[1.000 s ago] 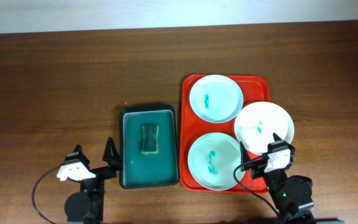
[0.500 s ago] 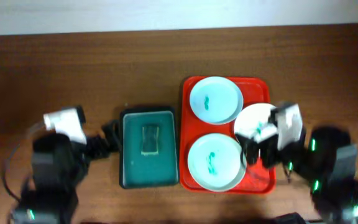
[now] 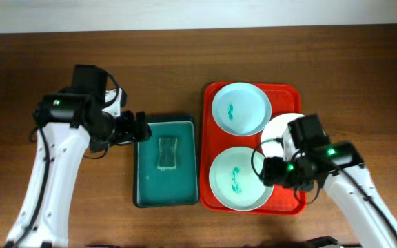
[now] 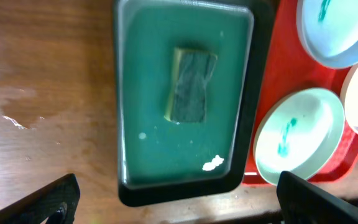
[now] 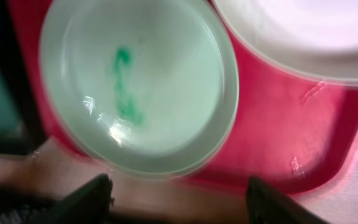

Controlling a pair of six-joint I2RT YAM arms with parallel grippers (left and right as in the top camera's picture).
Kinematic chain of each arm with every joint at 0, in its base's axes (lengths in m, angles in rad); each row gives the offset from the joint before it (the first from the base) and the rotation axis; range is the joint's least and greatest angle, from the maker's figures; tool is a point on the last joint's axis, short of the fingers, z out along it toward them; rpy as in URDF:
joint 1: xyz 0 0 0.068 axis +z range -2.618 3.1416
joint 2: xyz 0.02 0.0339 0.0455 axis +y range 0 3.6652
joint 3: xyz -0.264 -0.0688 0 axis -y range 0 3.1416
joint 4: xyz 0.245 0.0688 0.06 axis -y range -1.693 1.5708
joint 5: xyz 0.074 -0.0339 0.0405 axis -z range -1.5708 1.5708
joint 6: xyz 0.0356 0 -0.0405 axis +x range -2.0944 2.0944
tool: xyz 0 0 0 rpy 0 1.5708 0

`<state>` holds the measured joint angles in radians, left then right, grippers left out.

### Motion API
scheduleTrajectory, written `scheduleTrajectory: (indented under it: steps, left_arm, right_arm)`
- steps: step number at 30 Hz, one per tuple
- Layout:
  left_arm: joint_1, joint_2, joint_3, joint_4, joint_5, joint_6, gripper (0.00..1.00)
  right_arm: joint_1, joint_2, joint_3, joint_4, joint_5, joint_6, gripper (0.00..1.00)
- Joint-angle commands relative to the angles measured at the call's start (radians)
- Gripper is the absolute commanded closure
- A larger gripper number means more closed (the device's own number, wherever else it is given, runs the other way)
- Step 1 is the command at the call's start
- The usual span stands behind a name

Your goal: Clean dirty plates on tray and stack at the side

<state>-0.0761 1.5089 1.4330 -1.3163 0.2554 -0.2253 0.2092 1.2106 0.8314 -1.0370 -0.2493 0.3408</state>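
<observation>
- Both arms have swung out from the near edge of the table (image 3: 33, 62); left gripper (image 3: 138, 127) is now at the left rim of the teal tray (image 3: 143, 198); right gripper (image 3: 270, 171) is over the right edge of the near plate (image 3: 233, 180)
- left gripper: jaws spread wide, holding nothing; sponge (image 3: 165, 153) lies apart from it in the teal tray
- right gripper: jaws apart, nothing between them
- far plate (image 3: 240, 109), right plate (image 3: 280, 129) and near plate lie unmoved on the red tray (image 3: 288, 91); green smears on far and near plates
</observation>
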Motion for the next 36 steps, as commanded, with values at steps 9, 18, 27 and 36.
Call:
scheduleTrajectory:
  steps: [9,18,27,36]
  left_arm:
    - [-0.342,0.055,-0.380,0.442,-0.178,-0.128,0.41]
    - [-0.342,0.214,-0.545,0.693,-0.211,-0.129,1.00]
    - [-0.334,0.194,-0.241,0.426,-0.354,-0.095,0.53]
    - [-0.331,0.387,-0.335,0.652,-0.349,-0.095,1.00]
  right_arm:
    - [-0.001,0.055,-0.128,0.154,0.071,0.072,0.43]
    - [-0.001,0.055,-0.128,0.155,0.071,0.072,0.47]
    - [-0.001,0.055,-0.128,0.155,0.070,0.073,0.48]
    - [-0.001,0.055,-0.128,0.152,0.066,0.073,0.48]
